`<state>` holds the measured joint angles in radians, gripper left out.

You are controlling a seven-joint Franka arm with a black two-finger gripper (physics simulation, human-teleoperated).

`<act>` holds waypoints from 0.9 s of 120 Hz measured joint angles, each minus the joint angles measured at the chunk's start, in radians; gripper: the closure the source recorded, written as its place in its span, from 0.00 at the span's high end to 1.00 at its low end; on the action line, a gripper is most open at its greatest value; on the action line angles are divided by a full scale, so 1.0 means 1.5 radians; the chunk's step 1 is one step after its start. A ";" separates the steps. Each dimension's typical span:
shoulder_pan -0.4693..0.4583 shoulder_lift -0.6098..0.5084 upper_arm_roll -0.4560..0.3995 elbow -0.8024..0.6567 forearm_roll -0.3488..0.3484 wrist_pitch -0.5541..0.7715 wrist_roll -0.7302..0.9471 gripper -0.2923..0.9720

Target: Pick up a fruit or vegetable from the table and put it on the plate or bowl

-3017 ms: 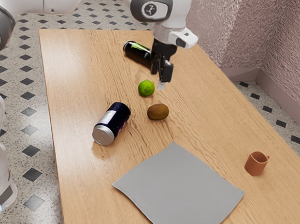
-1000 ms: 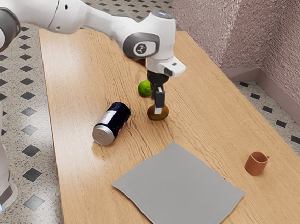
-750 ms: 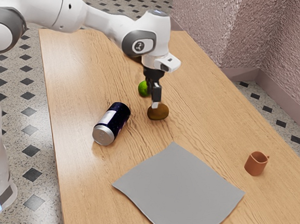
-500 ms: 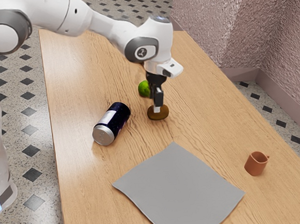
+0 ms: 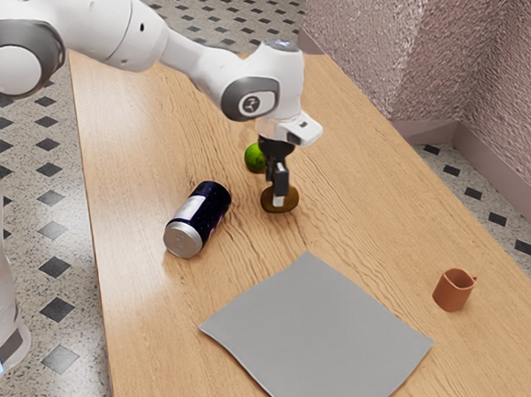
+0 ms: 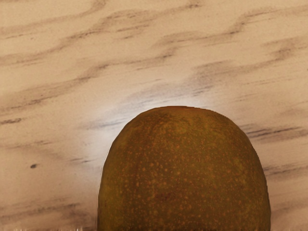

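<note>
A brown kiwi (image 5: pixel 282 201) lies on the wooden table (image 5: pixel 385 198), and in the wrist view the kiwi (image 6: pixel 185 173) sits large and close just under my hand. My gripper (image 5: pixel 278 196) points straight down onto it, open, with one finger (image 5: pixel 275 187) in front of the fruit and the fruit resting on the wood. A green lime (image 5: pixel 256 157) lies just behind the gripper, partly hidden by my hand.
A dark soda can (image 5: pixel 197 219) lies on its side toward the exterior view's left of the kiwi. A flat grey mat (image 5: pixel 315 336) covers the near part of the table. A small orange cup (image 5: pixel 453 289) lies at the near right.
My hand came from the back of the table over to the kiwi, then sank a little lower over it in the last half second. The kiwi, lime and can have stayed put.
</note>
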<state>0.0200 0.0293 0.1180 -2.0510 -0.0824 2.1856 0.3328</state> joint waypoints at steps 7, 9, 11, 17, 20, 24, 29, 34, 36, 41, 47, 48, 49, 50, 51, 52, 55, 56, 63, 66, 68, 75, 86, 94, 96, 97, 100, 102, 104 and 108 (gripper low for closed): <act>0.007 0.003 0.000 -0.001 0.000 0.004 0.001 0.77; 0.009 0.004 0.000 -0.001 0.000 0.006 0.001 0.77; 0.011 0.005 0.000 -0.001 0.000 0.007 0.001 0.77; 0.015 0.008 0.000 0.000 0.000 0.012 0.002 0.77; 0.016 0.008 0.000 0.000 0.000 0.014 0.002 0.77; 0.017 0.009 0.000 0.000 0.000 0.016 0.003 0.77; 0.017 0.011 0.000 0.000 -0.001 0.019 0.003 0.77; 0.015 0.017 -0.001 0.000 -0.001 0.023 0.003 0.77; 0.013 0.020 -0.001 0.000 -0.001 0.024 0.004 0.77; 0.009 0.025 -0.001 0.001 -0.001 0.028 0.004 0.77; 0.004 0.029 -0.001 0.001 -0.002 0.033 0.004 0.76; 0.003 0.029 -0.001 0.001 -0.002 0.033 0.004 0.75; 0.003 0.029 0.000 0.001 -0.002 0.035 0.004 0.74; 0.002 0.029 0.000 0.001 -0.002 0.036 0.004 0.72; 0.002 0.029 0.000 0.001 -0.002 0.037 0.004 0.71; 0.001 0.029 0.000 0.001 -0.001 0.038 0.003 0.69; 0.001 0.028 0.000 0.001 0.000 0.042 0.002 0.65; 0.001 0.027 0.000 0.001 0.000 0.044 0.001 0.63; 0.002 0.026 0.001 0.001 0.003 0.052 -0.004 0.55; 0.003 0.026 0.001 0.001 0.005 0.055 -0.007 0.53; 0.004 0.026 0.001 0.001 0.006 0.057 -0.009 0.52; 0.007 0.026 0.001 0.001 0.010 0.063 -0.016 0.51; 0.006 0.023 0.001 0.000 0.013 0.069 -0.027 0.50; -0.003 -0.001 0.002 -0.001 0.016 0.071 -0.037 0.49; -0.007 -0.010 0.003 -0.002 0.018 0.071 -0.040 0.50; -0.008 -0.014 0.003 -0.003 0.019 0.071 -0.042 0.50; -0.014 -0.029 0.003 -0.009 0.023 0.071 -0.047 0.50; -0.017 -0.039 0.003 -0.012 0.025 0.071 -0.051 0.50; -0.021 -0.048 0.002 -0.014 0.026 0.070 -0.055 0.50; -0.030 -0.068 0.001 -0.023 0.028 0.068 -0.067 0.49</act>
<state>-0.0253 -0.0723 0.1191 -2.0859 -0.0398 2.2879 0.2321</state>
